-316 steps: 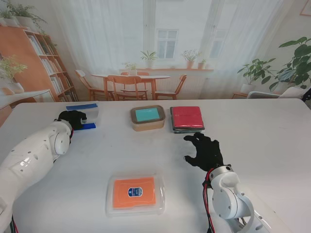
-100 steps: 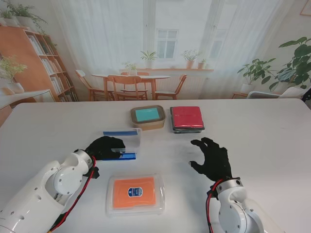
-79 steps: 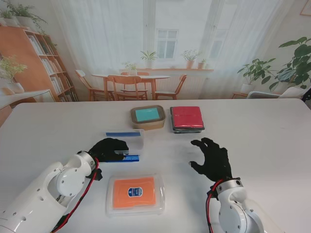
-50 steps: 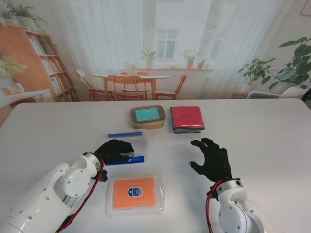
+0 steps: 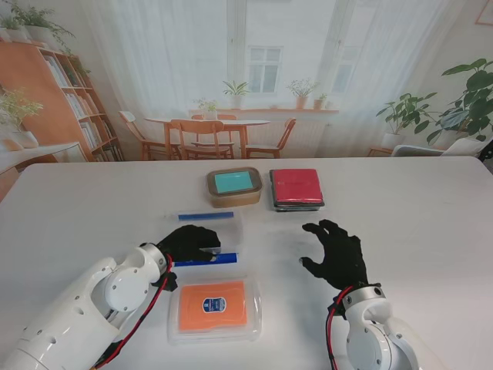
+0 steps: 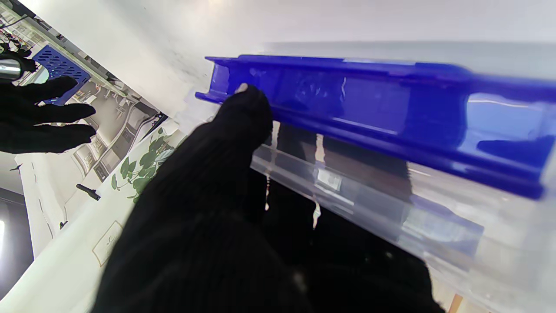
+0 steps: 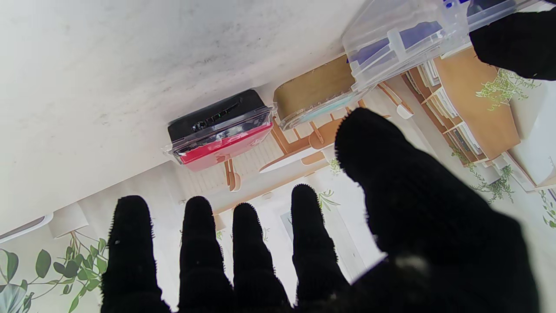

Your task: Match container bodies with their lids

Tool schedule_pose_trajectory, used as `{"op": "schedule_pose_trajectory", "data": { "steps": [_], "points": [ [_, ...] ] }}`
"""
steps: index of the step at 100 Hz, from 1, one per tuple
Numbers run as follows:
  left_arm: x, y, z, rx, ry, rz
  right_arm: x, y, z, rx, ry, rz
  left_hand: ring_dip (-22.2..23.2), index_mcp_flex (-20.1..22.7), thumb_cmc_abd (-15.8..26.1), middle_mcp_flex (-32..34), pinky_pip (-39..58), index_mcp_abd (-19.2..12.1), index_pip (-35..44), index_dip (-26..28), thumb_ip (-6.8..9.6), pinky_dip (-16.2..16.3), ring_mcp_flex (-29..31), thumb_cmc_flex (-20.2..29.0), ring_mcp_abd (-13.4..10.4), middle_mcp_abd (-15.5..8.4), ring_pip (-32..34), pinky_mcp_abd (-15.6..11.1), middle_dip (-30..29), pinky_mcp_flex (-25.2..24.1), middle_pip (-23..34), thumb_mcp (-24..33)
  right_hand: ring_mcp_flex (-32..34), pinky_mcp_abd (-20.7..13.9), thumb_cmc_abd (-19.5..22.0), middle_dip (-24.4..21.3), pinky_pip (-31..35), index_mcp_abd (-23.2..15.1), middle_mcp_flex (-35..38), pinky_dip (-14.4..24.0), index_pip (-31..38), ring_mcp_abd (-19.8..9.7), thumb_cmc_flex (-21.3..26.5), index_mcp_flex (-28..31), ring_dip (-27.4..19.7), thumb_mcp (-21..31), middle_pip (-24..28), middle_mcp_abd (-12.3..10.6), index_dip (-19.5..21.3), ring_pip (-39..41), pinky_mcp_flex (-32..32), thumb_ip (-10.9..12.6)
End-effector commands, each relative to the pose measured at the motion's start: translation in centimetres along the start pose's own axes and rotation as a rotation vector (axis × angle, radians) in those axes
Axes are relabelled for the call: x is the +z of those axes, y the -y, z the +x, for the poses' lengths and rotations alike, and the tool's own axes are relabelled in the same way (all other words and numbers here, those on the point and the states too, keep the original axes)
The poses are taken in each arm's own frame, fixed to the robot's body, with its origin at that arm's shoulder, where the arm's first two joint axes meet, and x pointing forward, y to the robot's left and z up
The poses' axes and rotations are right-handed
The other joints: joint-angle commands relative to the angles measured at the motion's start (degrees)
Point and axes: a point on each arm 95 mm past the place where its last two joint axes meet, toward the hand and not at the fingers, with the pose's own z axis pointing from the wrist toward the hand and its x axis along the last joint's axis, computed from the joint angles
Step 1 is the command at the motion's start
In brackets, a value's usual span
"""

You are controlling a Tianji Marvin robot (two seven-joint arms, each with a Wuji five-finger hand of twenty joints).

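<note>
The left robot hand point(image 5: 187, 243) is clasping a clear container body with blue clips point(image 5: 209, 238), its black-gloved fingers point(image 6: 243, 113) pressing against the near blue clip while the box is sitting just beyond the orange lid point(image 5: 214, 307), which is lying flat on the white surface point(image 5: 431, 208) nearest to me. The right robot hand point(image 5: 334, 250) is hovering to the right with its fingers point(image 7: 247, 243) spread apart, gripping nothing. Farther from me, a tan container with a teal lid point(image 5: 234, 186) is resting just beside a black container with a red lid point(image 5: 296, 188), both well apart from either robot hand.
</note>
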Motion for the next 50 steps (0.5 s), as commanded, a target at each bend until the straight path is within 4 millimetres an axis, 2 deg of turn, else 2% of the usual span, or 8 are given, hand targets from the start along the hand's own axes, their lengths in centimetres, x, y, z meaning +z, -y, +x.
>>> {"op": "schedule_pose_trajectory", "data": {
  "steps": [1, 15, 30, 34, 37, 43, 50],
  "points": [
    [-0.05, -0.43, 0.14, -0.004, -0.003, -0.010, -0.14, 0.21, 0.05, 0.004, 0.002, 0.020, 0.69, 0.12, 0.68, -0.86, 0.17, -3.29, 1.49, -0.41, 0.66, 0.59, -1.17, 1.99, 3.76, 0.87, 0.35, -1.88, 0.52, -1.78, -0.88, -1.01, -1.83, 0.36, 0.94, -0.13, 1.43, -1.27, -1.65, 0.69, -0.60, -0.84, -0.18, 0.60, 0.53, -0.97, 0.32, -0.78, -0.17, 0.67, -0.17, 1.74],
    [-0.29, -0.37, 0.16, 0.012, 0.003, -0.008, -0.11, 0.19, 0.07, 0.006, 0.001, 0.023, 1.12, -2.28, -1.06, -6.22, 0.07, -5.20, 0.38, 0.69, 0.81, 1.45, -2.99, 0.08, 3.97, 0.17, 0.10, -1.21, -2.12, -3.30, 4.53, -1.18, -1.85, 0.45, 0.94, -0.14, 1.45, -1.28, -1.64, 0.73, -0.60, -0.79, -0.21, 0.63, 0.53, -0.99, 0.31, -0.78, -0.15, 0.65, -0.16, 1.74],
    [-0.44, -0.28, 0.13, 0.028, 0.006, -0.012, -0.05, 0.26, 0.15, 0.009, -0.001, 0.028, 1.28, -5.60, -1.50, -14.79, -1.10, -6.11, -2.84, 2.59, 0.21, 1.54, -5.02, -4.66, 4.01, 1.00, -0.86, -1.00, -6.49, -5.07, 12.02, 1.97, -1.87, 0.43, 0.87, -0.13, 1.45, -1.25, -1.64, 0.75, -0.60, -0.78, -0.15, 0.64, 0.54, -0.94, 0.32, -0.78, -0.13, 0.65, -0.12, 1.74],
    [-0.49, -0.26, 0.12, 0.028, 0.006, -0.016, -0.04, 0.28, 0.18, 0.010, -0.001, 0.030, 1.23, -6.52, -1.17, -16.58, -1.44, -6.14, -3.54, 2.73, 0.20, 1.46, -5.73, -5.64, 3.88, 1.14, -1.20, -1.14, -7.19, -5.66, 12.33, 2.23, -1.83, 0.44, 0.93, -0.13, 1.44, -1.26, -1.64, 0.75, -0.58, -0.76, -0.20, 0.68, 0.54, -0.94, 0.33, -0.76, -0.12, 0.65, -0.12, 1.73],
    [-0.52, -0.26, 0.11, 0.027, 0.004, -0.021, -0.04, 0.29, 0.20, 0.011, -0.001, 0.031, 1.34, -7.12, -0.95, -17.96, -1.75, -6.16, -4.69, 3.53, -0.11, 1.43, -6.15, -6.77, 3.98, 1.22, -1.52, -1.17, -10.22, -6.09, 13.73, 3.31, -1.81, 0.44, 0.94, -0.12, 1.44, -1.30, -1.64, 0.75, -0.58, -0.78, -0.25, 0.69, 0.54, -0.95, 0.33, -0.78, -0.11, 0.65, -0.12, 1.73],
    [-0.57, -0.26, 0.14, 0.026, 0.002, -0.026, -0.03, 0.32, 0.22, 0.012, -0.001, 0.033, 1.30, -8.49, -0.13, -19.45, -1.95, -6.09, -5.55, 3.49, 0.04, 1.39, -6.52, -8.19, 3.87, 1.17, -1.76, -1.17, -10.78, -6.38, 13.59, 3.46, -1.83, 0.47, 0.94, -0.12, 1.41, -1.22, -1.64, 0.75, -0.60, -0.76, -0.16, 0.65, 0.54, -0.92, 0.33, -0.80, -0.11, 0.64, -0.17, 1.73],
    [-0.65, -0.25, 0.12, 0.032, 0.001, -0.032, -0.03, 0.38, 0.25, 0.014, 0.000, 0.034, 1.19, -10.44, 0.60, -21.86, -2.63, -6.20, -7.08, 4.18, 1.20, 1.17, -7.38, -11.02, 3.81, 0.98, -2.36, -1.36, -11.13, -7.08, 13.16, 5.41, -1.92, 0.50, 0.97, -0.12, 1.39, -1.25, -1.64, 0.75, -0.60, -0.69, -0.16, 0.66, 0.53, -0.92, 0.34, -0.83, -0.10, 0.60, -0.19, 1.72]
  ]
}}
